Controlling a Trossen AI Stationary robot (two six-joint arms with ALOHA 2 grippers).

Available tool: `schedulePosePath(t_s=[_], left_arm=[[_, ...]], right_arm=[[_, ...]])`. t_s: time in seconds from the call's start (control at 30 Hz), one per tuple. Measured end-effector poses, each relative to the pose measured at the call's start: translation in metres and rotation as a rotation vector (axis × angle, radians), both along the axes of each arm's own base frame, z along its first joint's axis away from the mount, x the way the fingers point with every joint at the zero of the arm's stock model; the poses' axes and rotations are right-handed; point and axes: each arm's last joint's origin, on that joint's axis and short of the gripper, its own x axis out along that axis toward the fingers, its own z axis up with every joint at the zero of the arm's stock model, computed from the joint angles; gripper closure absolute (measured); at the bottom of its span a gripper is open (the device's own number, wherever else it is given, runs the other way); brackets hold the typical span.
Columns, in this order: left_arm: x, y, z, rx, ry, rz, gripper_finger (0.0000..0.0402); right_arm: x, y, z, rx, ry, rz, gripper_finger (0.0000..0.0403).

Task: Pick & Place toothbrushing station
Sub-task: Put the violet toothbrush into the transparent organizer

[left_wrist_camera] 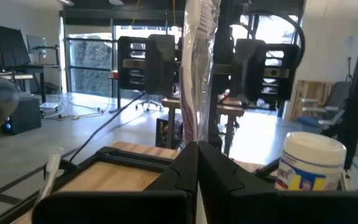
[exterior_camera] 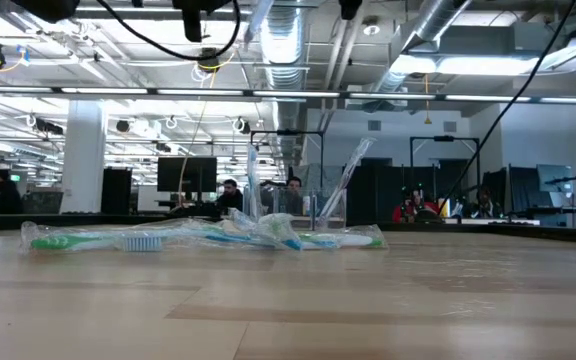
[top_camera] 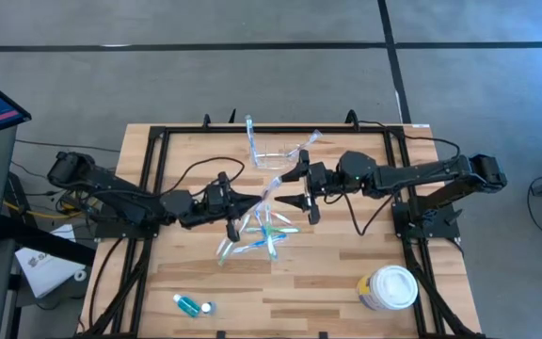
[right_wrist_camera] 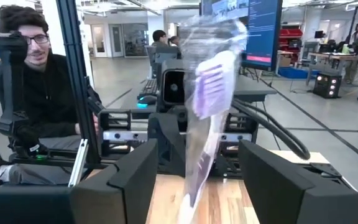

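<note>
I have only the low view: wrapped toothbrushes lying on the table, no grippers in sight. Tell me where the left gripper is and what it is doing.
Observer: The left gripper is over the middle of the table, shut on a wrapped toothbrush that stands up out of its fingers.
Operator: Now give me the right one.
Observer: The right gripper faces the left one tip to tip. It is open, with one finger on either side of that same wrapped toothbrush, not closed on it.
</note>
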Motion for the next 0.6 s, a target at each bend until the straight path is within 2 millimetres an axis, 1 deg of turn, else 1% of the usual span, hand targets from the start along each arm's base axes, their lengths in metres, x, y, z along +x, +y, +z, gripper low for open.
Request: schedulePosePath(t_s=[0.27,0.47,0.6], left_arm=[[0.012,0.006,-0.01,-0.012,-0.032,-0.043,0.0401],[0.017,0.007,-0.016,-0.018,-0.041,-0.047,0.0401],[0.017,0.007,-0.015,-0.019,-0.049,-0.052,0.0401]], right_arm=[[0.0,0.0,-0.001,0.0,0.008,0.0,0.0219],[0.0,0.0,-0.001,-0.002,0.015,-0.005,0.0237],[0.0,0.0,-0.002,-0.002,0.016,-0.004,0.0262]])
